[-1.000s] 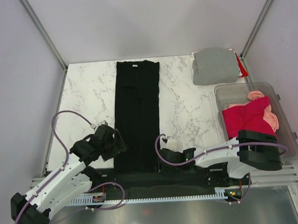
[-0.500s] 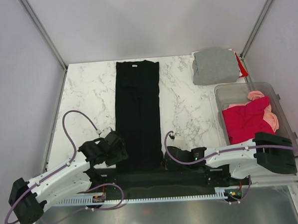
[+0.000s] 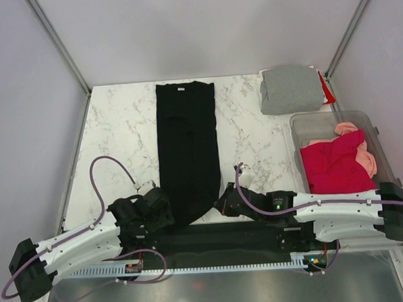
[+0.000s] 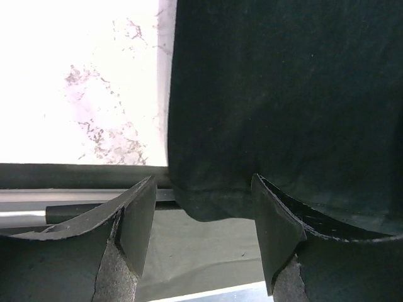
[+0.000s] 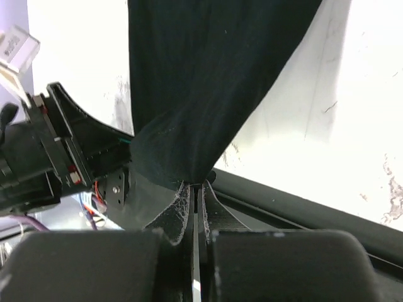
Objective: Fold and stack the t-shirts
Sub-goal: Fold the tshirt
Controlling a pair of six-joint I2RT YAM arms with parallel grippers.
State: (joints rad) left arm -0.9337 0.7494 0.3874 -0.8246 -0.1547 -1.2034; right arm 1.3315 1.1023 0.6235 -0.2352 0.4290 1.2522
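Top view
- Black t-shirt: a long narrow strip down the middle of the frame on the marble table, neck end at the top, hem end narrowed to a point at lower centre.
- Left gripper: lower left of centre, at the hem's left corner.
- Right gripper: lower right of centre, at the hem's right corner.
- Grey t-shirt: folded square at upper right.
- Tub: right edge; a crimson t-shirt and a pink t-shirt lie bunched inside it, unfolded.
- Progress: by my reading at least two shirts are finished and the black one is halfway, with its sides in and the lengthwise folds left to do. Two more shirts wait, and the stack is under way.
- Writing: a small white neck label, too small to read.

Left wrist view
- Left gripper: fingers spread either side of the hem corner, not clamped.
- Black t-shirt: fills the upper right.

Right wrist view
- Right gripper: fingers pressed together, pinching a gathered corner of the black t-shirt.
- Writing: a white tag at upper left, unreadable.
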